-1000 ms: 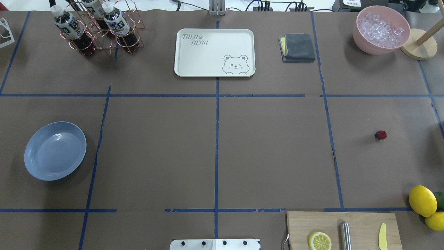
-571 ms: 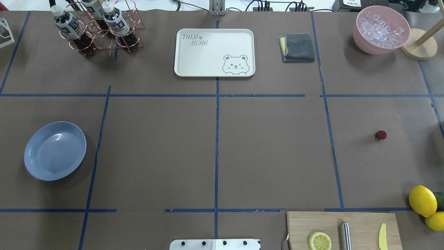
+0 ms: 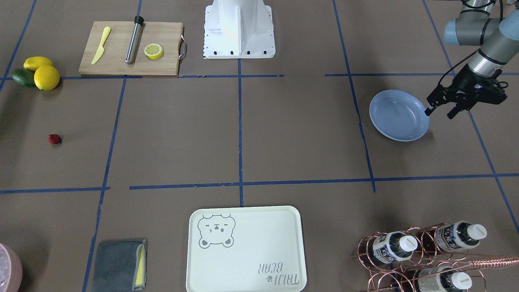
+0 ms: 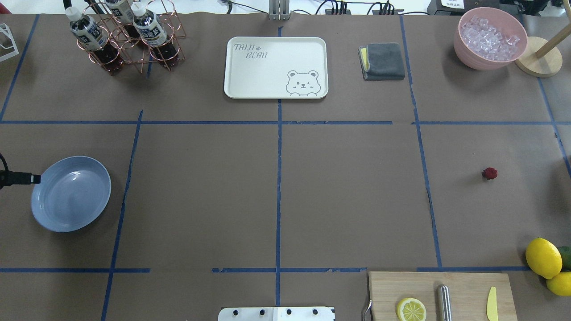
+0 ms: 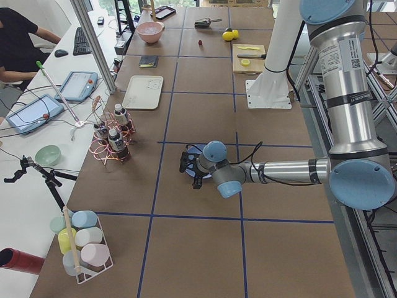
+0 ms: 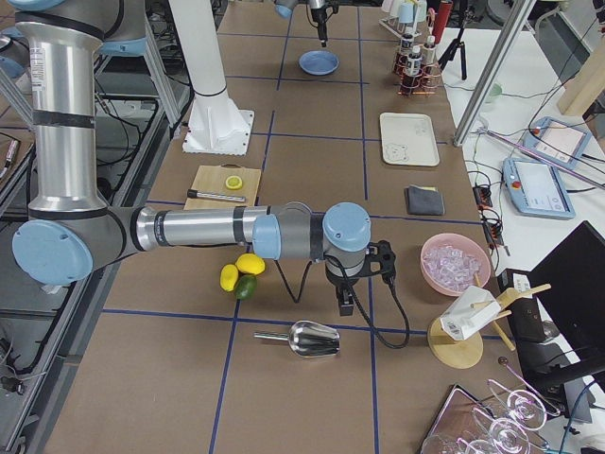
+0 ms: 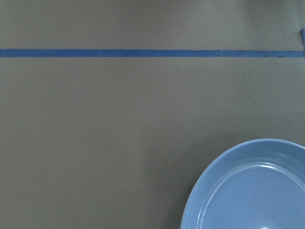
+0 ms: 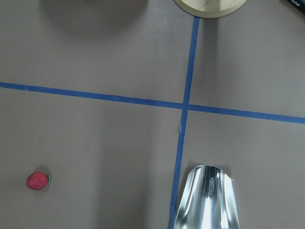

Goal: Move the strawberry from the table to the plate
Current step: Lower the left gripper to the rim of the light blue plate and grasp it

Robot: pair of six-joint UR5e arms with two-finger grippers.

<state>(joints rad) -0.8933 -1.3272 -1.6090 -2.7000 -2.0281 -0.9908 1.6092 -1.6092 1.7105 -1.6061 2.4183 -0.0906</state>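
Since the earlier overhead frames, one dark finger (image 4: 20,178) of the left gripper (image 3: 438,114) has been brought in at the left edge of the overhead view, level with the upper rim of the plate (image 4: 67,196); everything else on the table (image 4: 348,191) is seen unmoved. In the front-facing view this gripper is shown at the right of the frame, just beside the plate's right rim, with its two fingers spread clearly apart and nothing held between them. Whether a fingertip touches the rim cannot be told. In the left wrist view only the plate's curved edge is shown, in the lower right corner.

The strawberry (image 4: 490,173) is found lying on the bare brown paper at the right of the overhead frame, well apart from the plate and above the lemons (image 4: 543,257). In the right wrist view it is seen at the lower left, with a metal scoop (image 8: 205,198) at the bottom centre. The right gripper (image 6: 346,305) is shown only in the side view, pointed downward; its jaws stand wide open.
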